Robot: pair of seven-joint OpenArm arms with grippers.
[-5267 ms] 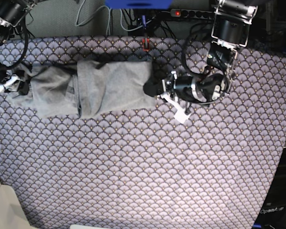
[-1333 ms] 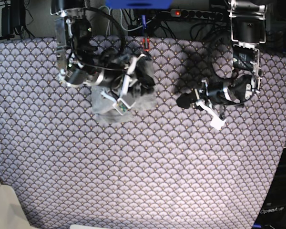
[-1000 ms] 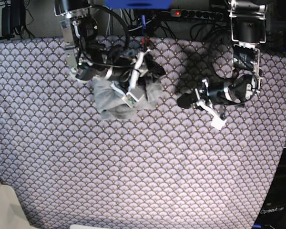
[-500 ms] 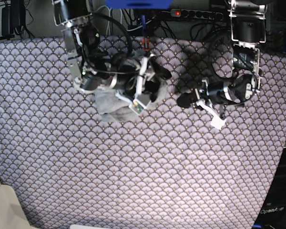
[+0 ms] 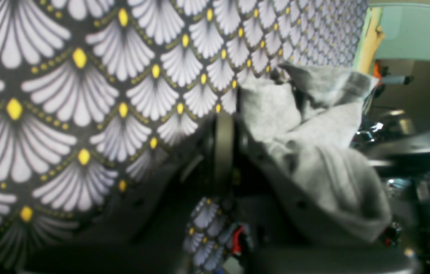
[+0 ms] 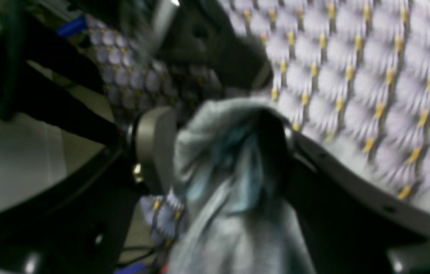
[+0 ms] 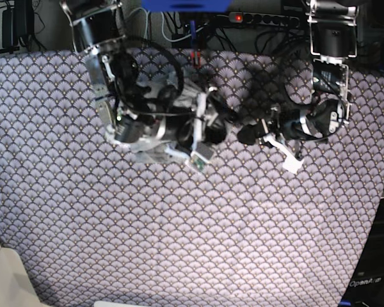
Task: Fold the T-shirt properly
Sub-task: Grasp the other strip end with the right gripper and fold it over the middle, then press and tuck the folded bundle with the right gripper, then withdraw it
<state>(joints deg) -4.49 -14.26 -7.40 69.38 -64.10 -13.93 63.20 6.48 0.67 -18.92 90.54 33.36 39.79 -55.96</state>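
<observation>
We see the light grey knit T-shirt [image 6: 234, 213] bunched between the right gripper's [image 6: 215, 140] wide-set fingers [image 6: 154, 148], near the patterned bench's [image 7: 179, 243] far edge; the left gripper [image 7: 246, 134] is closed, empty.

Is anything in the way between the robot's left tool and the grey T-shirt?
Nothing visible blocks it. The left tool sits shut over the patterned cloth, beside the T-shirt. Only the right tool, with shirt fabric between its fingers, is nearer the shirt.
</observation>
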